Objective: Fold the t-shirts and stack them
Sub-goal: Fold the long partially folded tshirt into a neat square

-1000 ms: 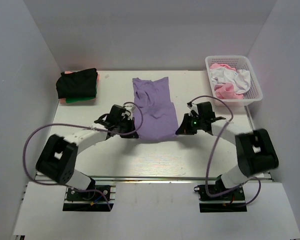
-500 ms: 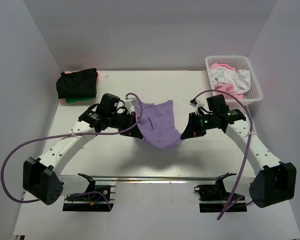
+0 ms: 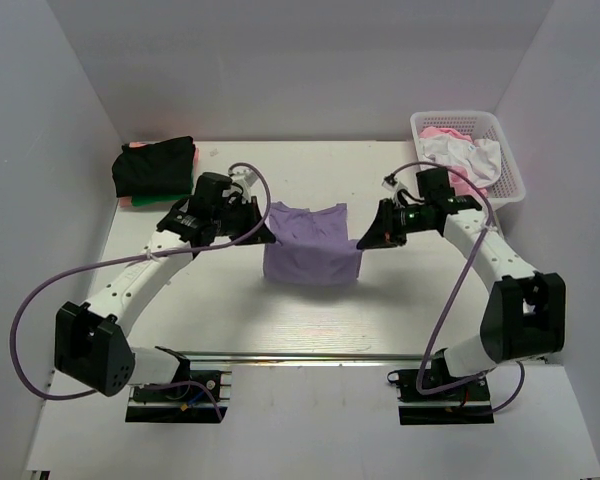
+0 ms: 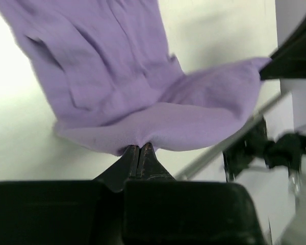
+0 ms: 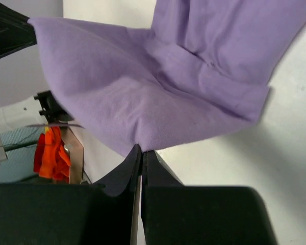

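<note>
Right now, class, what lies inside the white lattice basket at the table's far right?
The basket holds a crumpled white cloth with pink cloth showing around it. Anything beneath them is covered and cannot be seen.

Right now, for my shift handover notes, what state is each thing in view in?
lavender t-shirt: raised by one edge, stretched between both claws, the rest hanging below.
left claw: shut on the t-shirt's edge.
right claw: shut on the opposite end.
shirt stack: folded, black on top, at the far left corner.
white basket: holding crumpled pink and white clothes.
</note>
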